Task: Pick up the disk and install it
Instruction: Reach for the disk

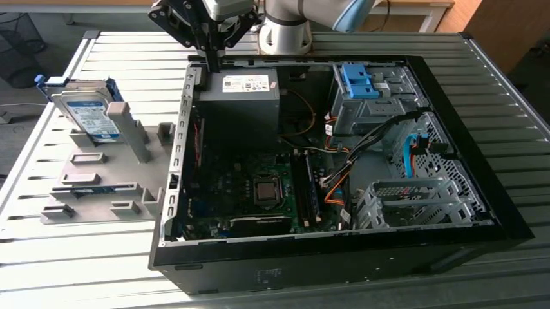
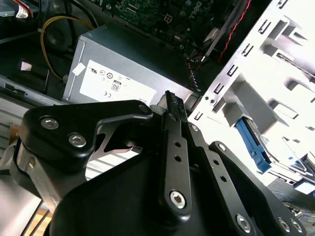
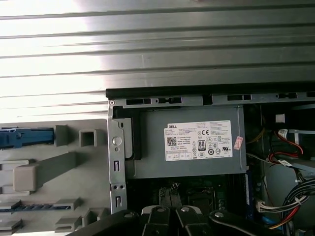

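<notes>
Jaws stand closed on nothing: the gripper (image 1: 210,63) shows its two black fingers pressed together with no object between them, and the first wrist view agrees. It hangs at about twelve o'clock in the exterior view, with its tips over the far edge of the open computer case (image 1: 481,161), just beside the power-supply box (image 1: 245,96). The disk (image 1: 86,112) stands on edge in the grey holder rack (image 1: 112,170) on the slatted table (image 1: 103,257). That puts it at about ten o'clock in the exterior view, outside the case and well apart from the gripper, with nothing touching it. Inside the case, a blue bracket (image 1: 357,80) sits on the drive cage at about one o'clock, and a perforated metal bay (image 1: 413,199) lies at about four o'clock. Which of these is to receive the drive cannot be told. Assessment: the task is at its outset. The disk has not been grasped or lifted, so both the pick-up and the installation are outstanding.
</notes>
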Action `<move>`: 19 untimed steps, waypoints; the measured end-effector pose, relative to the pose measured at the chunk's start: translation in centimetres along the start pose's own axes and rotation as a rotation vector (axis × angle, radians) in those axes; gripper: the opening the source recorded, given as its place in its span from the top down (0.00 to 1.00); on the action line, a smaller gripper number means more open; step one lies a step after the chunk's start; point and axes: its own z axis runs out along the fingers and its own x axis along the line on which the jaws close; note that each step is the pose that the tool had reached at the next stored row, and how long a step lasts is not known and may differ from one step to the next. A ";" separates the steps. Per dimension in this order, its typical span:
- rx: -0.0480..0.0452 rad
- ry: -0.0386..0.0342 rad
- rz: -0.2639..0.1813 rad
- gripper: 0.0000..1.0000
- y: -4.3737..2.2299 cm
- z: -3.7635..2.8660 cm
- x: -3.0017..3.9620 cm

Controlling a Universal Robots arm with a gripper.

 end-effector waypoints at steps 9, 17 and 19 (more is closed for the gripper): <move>0.0000 0.0000 0.000 0.89 -0.03 0.00 0.41; 0.0000 0.0001 0.000 0.89 -0.04 0.00 0.51; 0.0001 0.0001 0.000 0.89 -0.04 0.00 0.55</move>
